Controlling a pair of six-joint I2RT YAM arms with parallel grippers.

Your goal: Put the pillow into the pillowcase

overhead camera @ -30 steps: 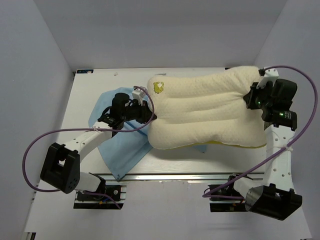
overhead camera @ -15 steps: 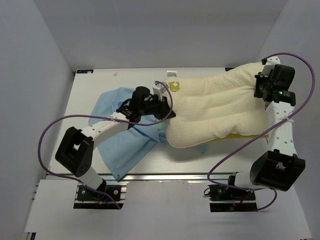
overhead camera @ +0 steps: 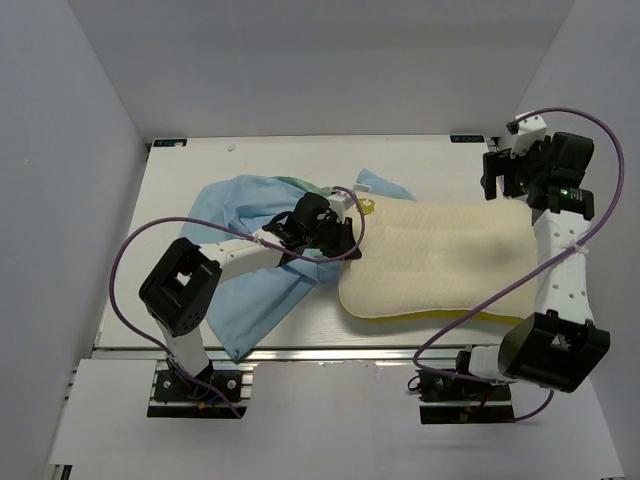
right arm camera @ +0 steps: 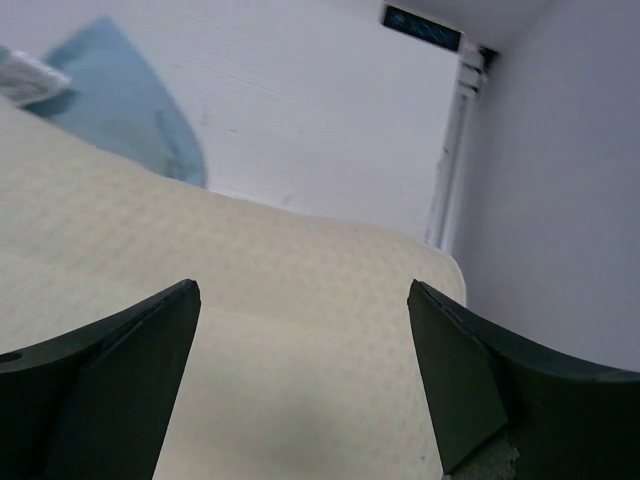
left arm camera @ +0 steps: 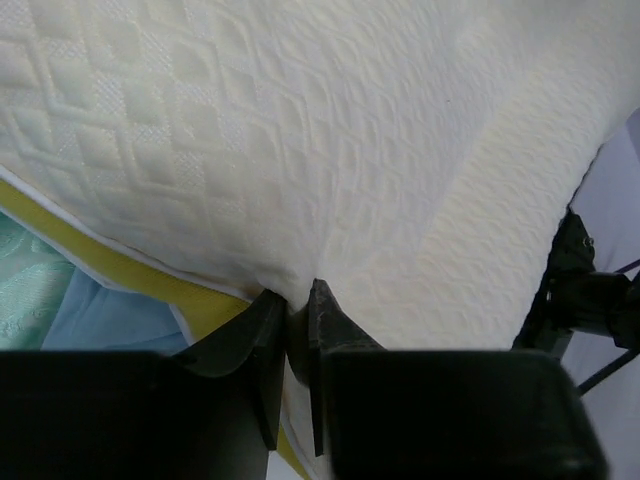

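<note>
The thick cream-white dimpled foam pillow [overhead camera: 440, 260] now lies flat on the white tabletop [overhead camera: 200, 160], to the right of the crumpled light-blue fabric pillowcase [overhead camera: 240, 210] and overlapping its right edge; a second ago it hung raised between both arms. The left tool [left arm camera: 297, 292] pinches the pillow's yellow-banded edge nearest the pillowcase; the right tool [right arm camera: 302, 290] has let go and hovers wide open over the end farthest from the pillowcase. The pillow is still outside; I judge the sack's mouth needs opening next.
</note>
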